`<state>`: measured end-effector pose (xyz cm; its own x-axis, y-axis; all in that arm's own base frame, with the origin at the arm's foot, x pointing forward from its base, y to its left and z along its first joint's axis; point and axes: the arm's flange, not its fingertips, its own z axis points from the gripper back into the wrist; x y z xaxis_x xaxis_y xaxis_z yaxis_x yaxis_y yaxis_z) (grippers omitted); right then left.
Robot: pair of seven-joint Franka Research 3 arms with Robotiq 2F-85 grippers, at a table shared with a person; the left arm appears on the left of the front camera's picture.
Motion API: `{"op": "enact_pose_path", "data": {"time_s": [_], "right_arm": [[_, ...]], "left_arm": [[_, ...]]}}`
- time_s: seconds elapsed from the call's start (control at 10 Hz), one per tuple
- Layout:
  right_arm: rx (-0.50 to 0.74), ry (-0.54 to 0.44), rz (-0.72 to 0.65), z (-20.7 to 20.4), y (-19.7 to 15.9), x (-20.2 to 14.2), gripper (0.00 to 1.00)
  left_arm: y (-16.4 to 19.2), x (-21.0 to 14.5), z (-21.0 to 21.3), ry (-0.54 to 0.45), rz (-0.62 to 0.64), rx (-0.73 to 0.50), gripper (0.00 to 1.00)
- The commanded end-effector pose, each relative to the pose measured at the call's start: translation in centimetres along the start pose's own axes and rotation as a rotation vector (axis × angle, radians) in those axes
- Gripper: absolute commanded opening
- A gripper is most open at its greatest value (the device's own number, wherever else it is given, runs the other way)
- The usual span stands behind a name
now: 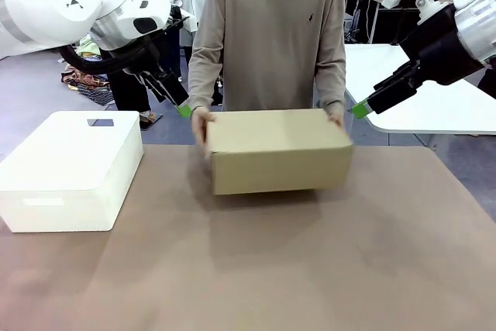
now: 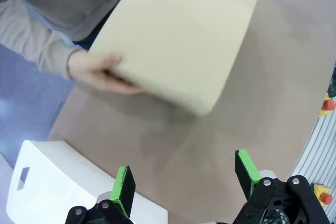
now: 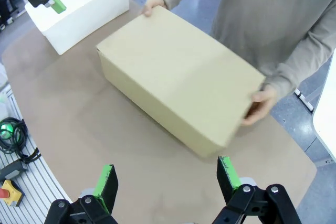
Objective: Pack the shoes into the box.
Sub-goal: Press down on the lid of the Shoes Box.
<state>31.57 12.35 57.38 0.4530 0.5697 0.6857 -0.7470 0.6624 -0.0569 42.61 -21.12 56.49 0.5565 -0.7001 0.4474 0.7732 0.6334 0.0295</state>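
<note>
Bin [image 1: 70,168], white plastic, lidded, sits at the left side of the brown table [image 1: 256,269]; a cut-out handle shows on its side in the left wrist view [image 2: 21,174].

Left gripper [image 1: 180,106] hangs above the table's far left, beyond the bin's far corner and just left of the person's hand; it touches nothing. Fingers released: in its own wrist view the two green pads [image 2: 124,187] stand wide apart with only bare tabletop and the bin's edge between them. Nothing held.

Box [image 1: 277,150], plain brown cardboard, lid shut, is at the table's middle toward the far edge. The person in a beige sweater [image 1: 267,29] holds it by its two short ends: one hand [image 1: 201,123] at the picture-left end, the other hand [image 1: 335,114] at the picture-right end. In the front view its near bottom edge seems slightly raised over its shadow; whether it rests fully on the table I cannot tell. Contents hidden by the closed lid.

Right gripper [image 1: 358,109] hovers off the table's far right, just right of the person's hand on the box, apart from both. Fingers released: wrist view shows green pads [image 3: 229,174] spread wide, empty, with the box [image 3: 178,77] beyond them and untouched.
</note>
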Motion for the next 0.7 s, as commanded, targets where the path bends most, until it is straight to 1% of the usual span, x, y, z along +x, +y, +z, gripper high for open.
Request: {"op": "enact_pose_path", "data": {"time_s": [0.0,0.6], "right_arm": [[-0.014,-0.005,-0.017,-0.19,0.22,-0.12,1.0],[-0.014,-0.005,-0.017,-0.19,0.22,-0.12,1.0]], "left_arm": [[0.0,-0.1,0.08,0.004,0.0,-0.003,1.0],[0.0,-0.1,0.08,0.004,0.0,-0.003,1.0]]}}
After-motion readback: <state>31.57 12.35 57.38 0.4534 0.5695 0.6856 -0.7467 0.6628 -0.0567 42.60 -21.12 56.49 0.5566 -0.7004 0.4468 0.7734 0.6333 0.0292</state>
